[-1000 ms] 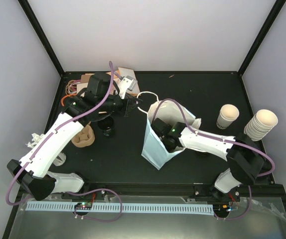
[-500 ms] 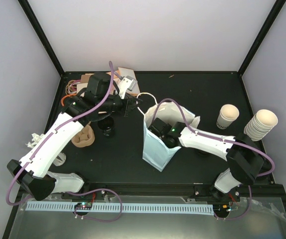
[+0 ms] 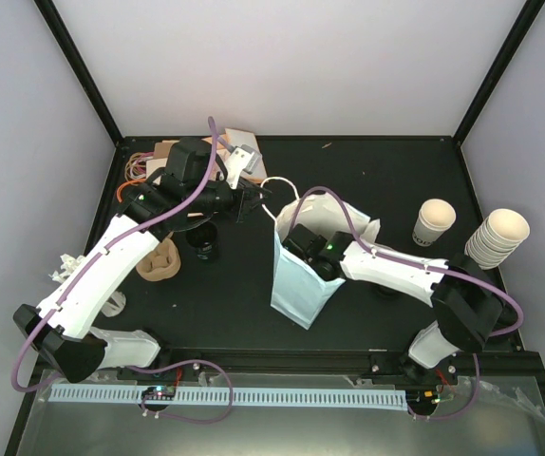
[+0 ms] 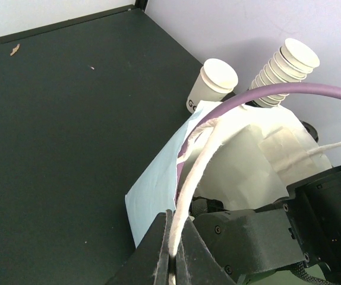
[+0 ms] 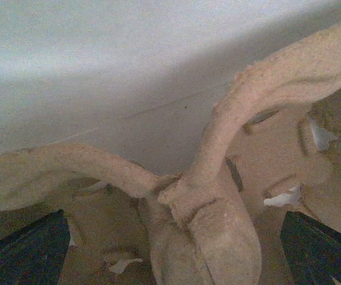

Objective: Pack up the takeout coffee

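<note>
A white paper bag (image 3: 299, 285) stands at the table's middle with its mouth held wide. My left gripper (image 3: 253, 200) is shut on the bag's white cord handle (image 4: 189, 172), pinched between the jaws (image 4: 173, 231). My right gripper (image 3: 310, 251) reaches down inside the bag. Its dark fingers (image 5: 22, 249) stand wide apart at the frame's lower corners, open. Between them lies a brown pulp carrier (image 5: 212, 219), its ridges untouched. The takeout coffee (image 3: 202, 247) shows as a dark lid on the table just below my left wrist, partly hidden by it.
A lidless cream cup (image 3: 434, 221) and a stack of cups (image 3: 497, 237) stand at the right edge. Another brown pulp piece (image 3: 159, 259) lies left of the coffee. Card and paper clutter (image 3: 237, 152) fills the back left corner.
The bag's handle loop has been drawn toward my left gripper and the bag's mouth has shifted slightly left. My right gripper has stayed inside the bag.
</note>
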